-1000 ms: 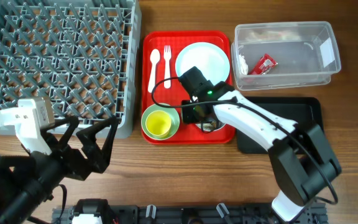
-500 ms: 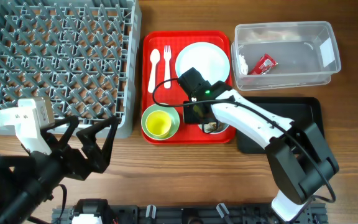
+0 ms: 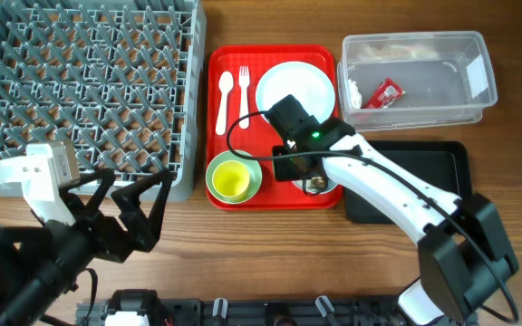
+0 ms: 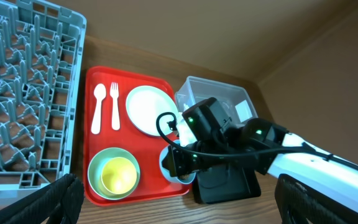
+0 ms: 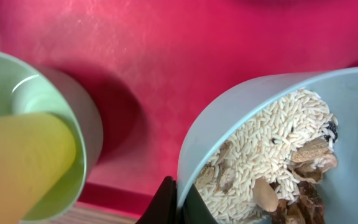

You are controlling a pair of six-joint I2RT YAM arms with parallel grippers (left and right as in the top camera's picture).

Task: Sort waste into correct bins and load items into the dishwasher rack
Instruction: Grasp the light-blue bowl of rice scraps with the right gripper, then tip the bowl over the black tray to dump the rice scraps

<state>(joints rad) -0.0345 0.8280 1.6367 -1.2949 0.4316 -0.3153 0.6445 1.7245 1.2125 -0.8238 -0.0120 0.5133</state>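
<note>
Overhead, the large square grey plastic dishwasher rack with its upright pegs fills the left of the wooden desk. Just right of it lies the red rectangular serving tray. Further right stands the clear rectangular plastic tub, with the shallow black rectangular tray in front of it.

The right arm reaches across the black tray to the red tray's near right corner. There the right end effector is closed on the rim of a small pale blue-green bowl. On the right wrist view a dark finger pinches that rim from the left, and the bowl is heaped with beige-white grains and brown scraps.

The left end effector hangs wide open and empty in front of the rack's near corner, well apart from the red tray.

The white round plate sits far right on the red tray. A second pale green bowl, near left, holds the small yellow cup. The white plastic spoon and white plastic fork lie side by side left of the plate. A small crumpled red wrapper lies in the tub.
</note>
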